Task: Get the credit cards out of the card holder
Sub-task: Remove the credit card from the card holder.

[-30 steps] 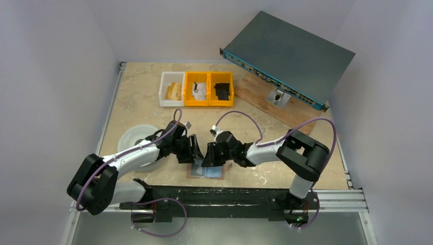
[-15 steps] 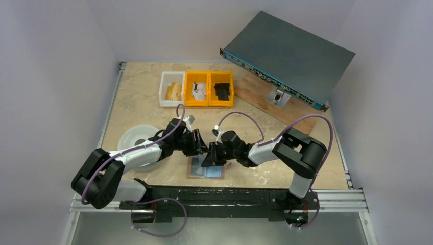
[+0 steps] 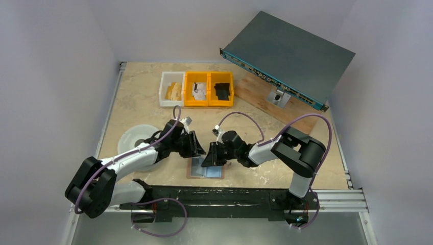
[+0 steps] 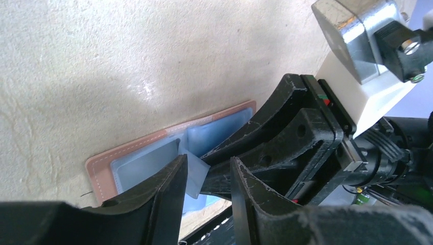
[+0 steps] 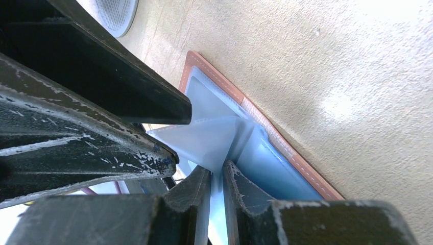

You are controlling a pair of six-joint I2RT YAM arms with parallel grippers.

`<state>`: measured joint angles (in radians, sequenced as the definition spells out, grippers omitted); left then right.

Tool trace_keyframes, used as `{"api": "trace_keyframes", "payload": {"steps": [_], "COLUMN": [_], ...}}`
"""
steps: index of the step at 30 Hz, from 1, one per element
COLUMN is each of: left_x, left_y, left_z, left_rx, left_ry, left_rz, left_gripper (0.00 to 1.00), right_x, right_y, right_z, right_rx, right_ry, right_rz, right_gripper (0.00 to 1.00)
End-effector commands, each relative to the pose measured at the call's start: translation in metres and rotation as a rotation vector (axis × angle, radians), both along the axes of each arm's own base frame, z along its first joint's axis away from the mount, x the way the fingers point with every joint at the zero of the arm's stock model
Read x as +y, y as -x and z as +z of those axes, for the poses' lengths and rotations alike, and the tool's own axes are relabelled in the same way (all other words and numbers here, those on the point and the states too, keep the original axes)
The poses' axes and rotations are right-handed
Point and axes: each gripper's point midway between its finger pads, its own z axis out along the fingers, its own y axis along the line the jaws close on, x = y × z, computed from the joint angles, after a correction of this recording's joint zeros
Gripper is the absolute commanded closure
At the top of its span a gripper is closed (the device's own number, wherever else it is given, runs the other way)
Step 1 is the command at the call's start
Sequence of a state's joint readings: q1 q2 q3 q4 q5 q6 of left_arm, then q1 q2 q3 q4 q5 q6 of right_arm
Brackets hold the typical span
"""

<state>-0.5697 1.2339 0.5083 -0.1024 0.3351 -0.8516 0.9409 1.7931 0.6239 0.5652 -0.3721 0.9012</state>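
The card holder (image 3: 207,172) lies open and flat near the table's front edge, tan rim around pale blue inner faces (image 4: 107,166) (image 5: 265,120). A pale blue plastic flap (image 5: 204,135) stands tilted up out of it. My right gripper (image 5: 217,171) is shut on that flap's edge and hangs just above the holder (image 3: 209,159). My left gripper (image 4: 208,171) comes in from the left (image 3: 200,151), open, one finger on each side of the flap's free corner (image 4: 195,176). Its left finger touches the flap. No card shows.
A white bin (image 3: 171,88) and two yellow bins (image 3: 209,88) stand at the back. A grey rack unit (image 3: 288,53) leans on a wooden board at the back right. A white round disc (image 3: 134,137) lies under the left arm. The two grippers are nearly touching.
My left gripper's jaws have narrowed around the flap's corner, and the left arm has shifted slightly. The right gripper has stayed shut on the flap, hardly moving.
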Motion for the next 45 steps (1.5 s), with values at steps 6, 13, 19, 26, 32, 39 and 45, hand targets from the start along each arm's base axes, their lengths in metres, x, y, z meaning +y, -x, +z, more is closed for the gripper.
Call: {"api": "trace_keyframes", "payload": {"steps": [6,13,19,26,32,39,45], "left_x": [0.006,0.018,0.014,0.000,-0.006,0.004,0.012], "left_y": [0.010,0.012,0.014,0.007,0.006,0.013,0.016], "left_z": [-0.008,-0.015,-0.016,-0.011,-0.005,0.000,0.000], "left_rx": [0.029,0.061,0.066,0.045,0.034,0.069,0.130], "left_ry": [-0.036,-0.114,-0.098,-0.019,0.010,-0.040,-0.093], "left_rz": [-0.028,-0.009,-0.025,-0.039,-0.053,-0.035,0.011], "left_gripper": [0.64,0.64,0.64,0.66,0.82,1.00,1.00], "right_x": [-0.033,-0.033,-0.034,-0.034,-0.034,-0.028,-0.019], "right_y": [0.020,0.019,0.020,0.019,0.018,0.011,-0.003], "right_z": [-0.052,-0.052,-0.052,-0.051,-0.050,-0.030,0.023], "right_rx": [0.086,0.083,0.084,0.080,0.074,0.038,-0.050], "right_ry": [0.194,0.196,0.199,0.197,0.198,0.174,0.123], "right_rz": [0.000,-0.002,-0.006,-0.005,-0.006,-0.008,-0.021], "right_gripper": [0.86,0.86,0.86,0.86,0.86,0.73,0.59]}}
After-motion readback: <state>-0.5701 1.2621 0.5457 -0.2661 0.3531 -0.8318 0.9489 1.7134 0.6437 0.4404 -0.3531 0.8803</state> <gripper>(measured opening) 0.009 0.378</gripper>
